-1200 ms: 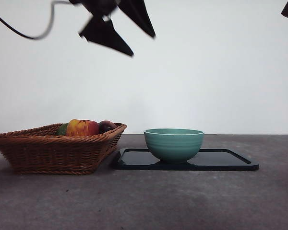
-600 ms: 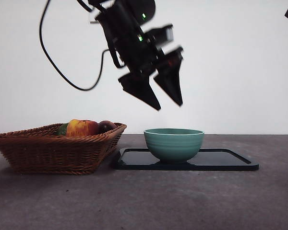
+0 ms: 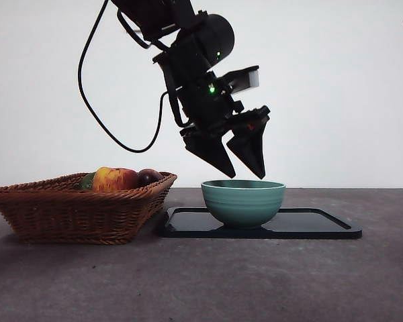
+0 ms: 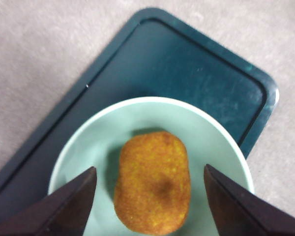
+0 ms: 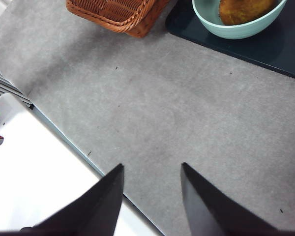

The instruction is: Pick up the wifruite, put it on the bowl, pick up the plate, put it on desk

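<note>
1. My left gripper (image 3: 245, 168) hangs just above the bowl (image 3: 243, 201), jaws spread wide and holding nothing.
2. The wifruite (image 4: 153, 182) lies inside the bowl, right under that gripper.
3. The bowl sits on the black tray (image 3: 309, 225), which rests on the surface (image 3: 201, 282).
4. The wicker basket (image 3: 80, 208) stands beside the tray.
5. My right gripper (image 5: 151, 196) waits over the surface, well away from the bowl, jaws parted and empty.

The wifruite (image 4: 153, 182) is lying in the bowl (image 3: 243, 201), which is sitting on the tray (image 3: 309, 227). The basket (image 3: 74, 208) is resting on the worktop (image 3: 255, 282) just left of the tray, holding fruit.
</note>
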Available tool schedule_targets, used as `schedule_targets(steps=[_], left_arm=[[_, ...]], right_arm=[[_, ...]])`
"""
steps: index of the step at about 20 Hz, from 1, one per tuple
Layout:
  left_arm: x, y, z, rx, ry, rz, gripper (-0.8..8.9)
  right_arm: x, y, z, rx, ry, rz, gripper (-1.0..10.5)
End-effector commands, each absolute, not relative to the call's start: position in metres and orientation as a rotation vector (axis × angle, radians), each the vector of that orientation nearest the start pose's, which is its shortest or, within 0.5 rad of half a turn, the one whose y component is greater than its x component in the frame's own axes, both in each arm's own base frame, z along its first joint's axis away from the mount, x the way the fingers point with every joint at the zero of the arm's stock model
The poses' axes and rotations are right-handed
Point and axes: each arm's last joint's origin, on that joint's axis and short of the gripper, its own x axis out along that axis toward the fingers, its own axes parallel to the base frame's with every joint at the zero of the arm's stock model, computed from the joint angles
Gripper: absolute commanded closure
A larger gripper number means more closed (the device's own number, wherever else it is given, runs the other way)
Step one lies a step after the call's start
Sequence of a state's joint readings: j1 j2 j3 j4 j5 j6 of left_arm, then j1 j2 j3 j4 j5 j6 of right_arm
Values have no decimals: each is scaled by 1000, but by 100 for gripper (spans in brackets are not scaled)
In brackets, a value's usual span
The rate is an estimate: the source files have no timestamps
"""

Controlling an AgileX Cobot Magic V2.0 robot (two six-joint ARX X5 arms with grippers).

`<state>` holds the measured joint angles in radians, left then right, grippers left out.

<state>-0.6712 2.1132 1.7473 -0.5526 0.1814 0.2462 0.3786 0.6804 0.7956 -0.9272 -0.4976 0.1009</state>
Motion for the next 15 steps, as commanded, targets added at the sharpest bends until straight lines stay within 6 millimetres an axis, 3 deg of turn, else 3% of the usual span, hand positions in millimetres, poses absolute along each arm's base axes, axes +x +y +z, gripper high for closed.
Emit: schedule_targets(steps=[1,15], left_arm=[[363,-303,209,482,823,-929,470],[362,-307,199,536,825,-958,470]], right_arm=[[103,56,292,126,863,797,762],[103,56,292,125,862,796,762]])
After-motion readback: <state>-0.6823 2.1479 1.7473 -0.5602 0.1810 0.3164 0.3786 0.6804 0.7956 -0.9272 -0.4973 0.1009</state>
